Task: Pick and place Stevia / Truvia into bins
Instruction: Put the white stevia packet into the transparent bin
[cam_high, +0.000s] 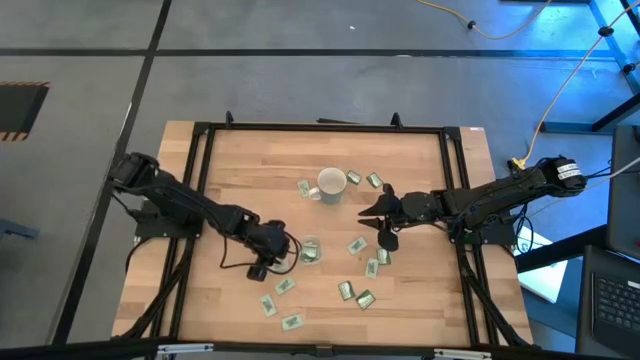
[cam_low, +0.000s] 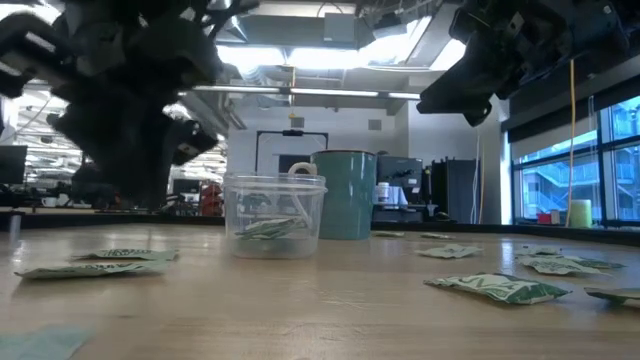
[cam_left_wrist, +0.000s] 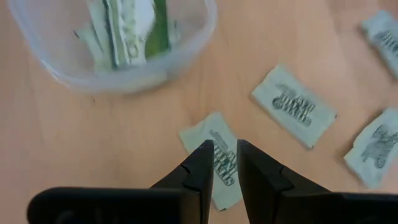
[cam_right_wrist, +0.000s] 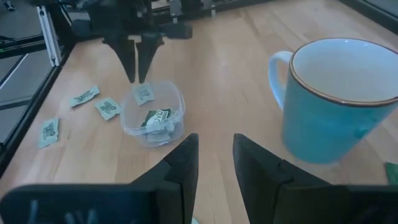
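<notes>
On the wooden surface (cam_high: 240, 160) stand one clear plastic cup (cam_high: 310, 250) with a few sachets (cam_right_wrist: 157, 118) inside, one blue-and-white mug (cam_high: 331, 184), roughly a dozen loose sachets (cam_high: 364, 298), and two robot arms.

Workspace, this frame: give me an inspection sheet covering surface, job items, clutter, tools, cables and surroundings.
Surface: wooden table in a black frame.
Job items: clear cup holds a few sachets; loose sachets lie scattered around it.
Clutter: mug, white inside, grey-blue outside from above, blue in the right wrist view; looks empty.
Tools: left tool over a sachet beside the cup, fingers narrowly apart, nothing gripped; right tool near the mug, open, empty.
Cables: yellow cable on the floor.
Surroundings: grey floor; room with windows behind.
</notes>
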